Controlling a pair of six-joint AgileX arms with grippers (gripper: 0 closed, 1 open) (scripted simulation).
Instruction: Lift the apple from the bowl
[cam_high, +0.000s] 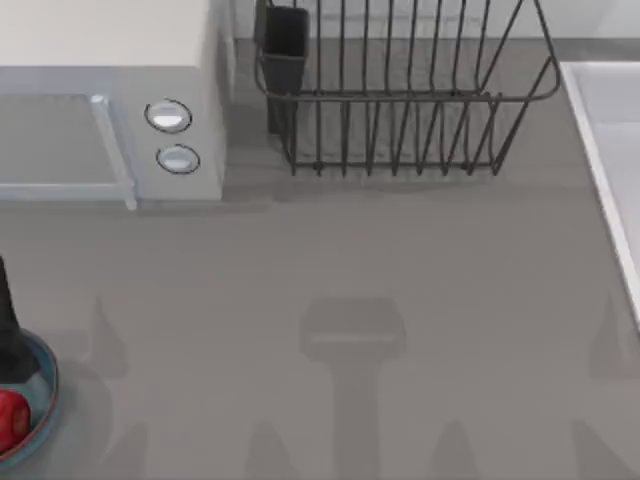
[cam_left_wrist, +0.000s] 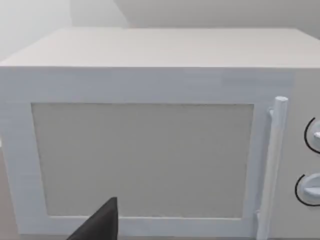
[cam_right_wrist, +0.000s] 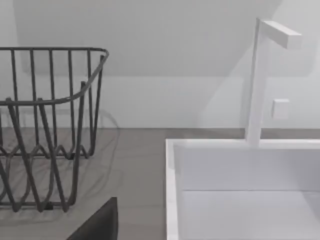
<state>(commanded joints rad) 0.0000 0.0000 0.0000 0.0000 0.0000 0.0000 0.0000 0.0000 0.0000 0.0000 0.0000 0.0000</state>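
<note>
At the top view's far left edge, low down, the bowl (cam_high: 44, 395) sits on the grey tabletop (cam_high: 340, 260), cut off by the frame so that we see its blue inside and thin reddish-brown rim as a partial arc. The apple (cam_high: 12, 420) lies inside it, red and glossy, also partly cut by the edge. A dark part of our left arm (cam_high: 8, 330) stands over the bowl's upper portion, just above the apple in the view; we cannot tell whether it touches the fruit, and we cannot tell how far the left fingers are spread.

In the left wrist view a dark finger (cam_left_wrist: 100, 225) juts up from the lower edge, in front of a white microwave (cam_left_wrist: 150, 140) with a pale door panel, a vertical handle (cam_left_wrist: 274, 160) and two round knobs (cam_left_wrist: 312, 135) at its side. The wrist camera looks level at the microwave's front. We read no writing on it.

In the right wrist view a dark finger (cam_right_wrist: 97, 222) shows at the lower edge; we cannot tell that gripper's opening either. Beyond it are a dark wire dish rack (cam_right_wrist: 45, 125) on the tabletop and a white sink (cam_right_wrist: 240, 190) with a white tap (cam_right_wrist: 260, 80) rising behind it.

From above, the microwave is at upper left, the rack at upper middle, the sink at the right edge.
</note>
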